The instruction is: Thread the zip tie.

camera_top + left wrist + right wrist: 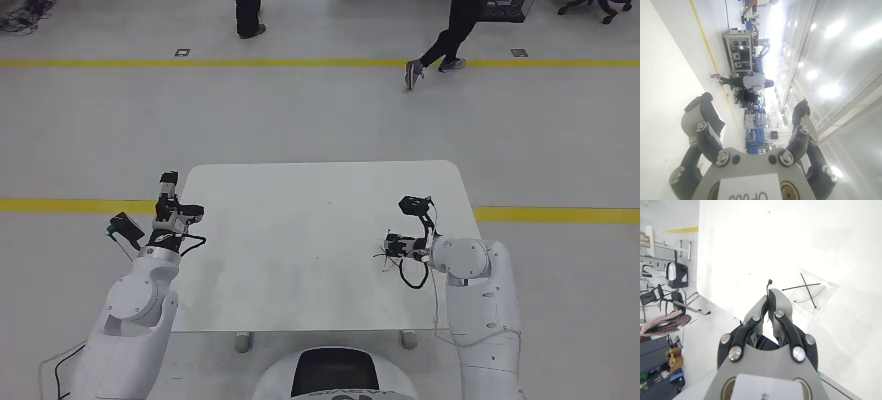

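Right wrist view: the right gripper (768, 294), fingers closed pad to pad on one black zip tie (768, 286). The tie's square head pokes just past the fingertips, and a thin bit of strap shows behind the pads (where the tail ends cannot be made out). It is held above the white table (772, 247), near the table's right side. Just beside it, loose zip ties (806, 287) lie crossed on a clear tray (826, 294), none of them looped. Left wrist view: the left gripper (753, 102), fingers spread wide with nothing between them, pointing out toward the room. Top view: the left gripper (168, 195) sits at the table's left edge, well apart from the right gripper (388, 245). Progress, as judged: one tie is picked up and pinched near its head. No loop is visible, so passing the tail through the head remains to be done, and that likely calls for the free gripper to come across.
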Robot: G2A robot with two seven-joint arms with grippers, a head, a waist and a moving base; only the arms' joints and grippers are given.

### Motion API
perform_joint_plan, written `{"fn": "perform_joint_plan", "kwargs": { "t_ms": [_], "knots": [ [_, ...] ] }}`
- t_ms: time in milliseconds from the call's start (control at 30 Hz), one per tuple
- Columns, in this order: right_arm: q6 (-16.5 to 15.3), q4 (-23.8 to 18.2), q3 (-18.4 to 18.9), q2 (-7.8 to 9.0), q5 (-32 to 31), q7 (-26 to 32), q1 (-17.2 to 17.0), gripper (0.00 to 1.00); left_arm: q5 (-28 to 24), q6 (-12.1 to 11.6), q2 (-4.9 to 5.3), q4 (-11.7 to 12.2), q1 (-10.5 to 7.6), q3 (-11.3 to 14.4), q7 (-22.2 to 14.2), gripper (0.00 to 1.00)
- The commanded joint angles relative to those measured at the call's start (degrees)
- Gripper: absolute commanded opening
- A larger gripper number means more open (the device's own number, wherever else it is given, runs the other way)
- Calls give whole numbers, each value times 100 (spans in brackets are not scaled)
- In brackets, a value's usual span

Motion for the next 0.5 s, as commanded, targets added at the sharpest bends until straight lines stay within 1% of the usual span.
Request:
{"fn": "perform_joint_plan", "kwargs": {
  "t_ms": [0,67,100,233,367,467],
  "knots": [
    [-162,140,75,55,413,295,89,0,0,0,0,0,0,0,0,100],
    [-162,247,97,147,824,639,208,0,0,0,0,0,0,0,0,100],
    [-162,300,64,193,974,693,246,0,0,0,0,0,0,0,0,100],
    [-162,529,-193,457,1451,693,329,0,0,0,0,0,0,0,0,100],
    [-162,665,-594,777,2038,693,381,0,0,0,0,0,0,0,0,100],
    [-162,665,-594,777,2038,693,381,0,0,0,0,0,0,0,0,100]
  ]
}}
